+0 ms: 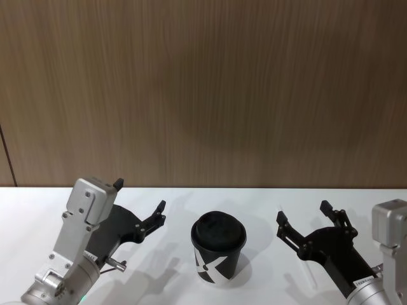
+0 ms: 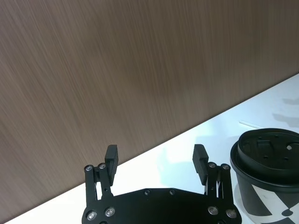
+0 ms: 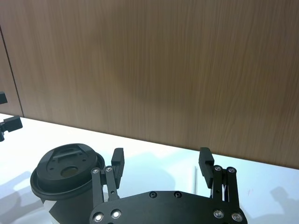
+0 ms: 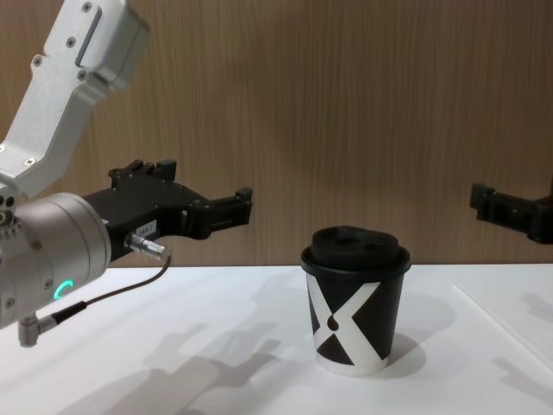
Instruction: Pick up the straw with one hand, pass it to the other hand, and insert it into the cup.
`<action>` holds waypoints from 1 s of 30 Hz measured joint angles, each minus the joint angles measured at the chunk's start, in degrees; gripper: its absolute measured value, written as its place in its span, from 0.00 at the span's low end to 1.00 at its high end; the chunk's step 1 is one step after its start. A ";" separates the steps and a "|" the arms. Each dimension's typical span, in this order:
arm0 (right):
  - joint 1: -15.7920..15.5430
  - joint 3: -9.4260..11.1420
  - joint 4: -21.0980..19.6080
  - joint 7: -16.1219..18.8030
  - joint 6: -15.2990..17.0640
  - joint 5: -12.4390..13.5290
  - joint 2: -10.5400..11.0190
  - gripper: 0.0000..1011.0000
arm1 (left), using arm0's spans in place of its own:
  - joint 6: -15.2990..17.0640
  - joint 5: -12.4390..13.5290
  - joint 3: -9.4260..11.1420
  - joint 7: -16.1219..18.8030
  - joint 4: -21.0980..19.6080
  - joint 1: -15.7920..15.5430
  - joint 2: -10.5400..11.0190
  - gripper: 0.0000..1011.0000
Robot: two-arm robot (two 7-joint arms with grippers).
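A small black paper cup point(image 1: 218, 253) with a white X-like mark, a white bottom rim and a matte black domed lid point(image 1: 218, 230) stands upright at the middle of a smooth white table point(image 1: 38, 210). A brown wood-grain wall point(image 1: 203, 95) runs behind it.

The left gripper point(image 2: 156, 154) hovers above the table on the cup's left. It is a flat black linkage studded with bright screws, and its two ribbed fingertips are spread wide with nothing between them. Behind it sits a fat silver cylindrical wrist point(image 4: 43, 251) with a green ring light point(image 4: 60, 290) and a thin dark cable point(image 4: 112, 298) ending in a metal plug. The arm angles up and forward towards the wall.

The right gripper point(image 3: 161, 158), of the same black build, is raised on the cup's right. Its fingers are also wide apart and hold nothing.

The straw point(image 3: 194, 177), a thin straight white tube, lies flat on the table under the right gripper. It is pale against the white surface, and neither the cup nor any finger touches it.
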 joint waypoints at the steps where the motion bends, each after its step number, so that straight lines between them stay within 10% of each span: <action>1: 0.00 0.00 0.00 0.00 0.00 0.00 0.00 0.99 | 0.00 0.00 0.00 0.00 0.00 0.00 0.00 0.99; 30: 0.00 0.00 0.00 0.00 0.00 0.00 0.00 0.99 | 0.00 0.00 0.00 0.00 0.00 0.00 0.00 0.99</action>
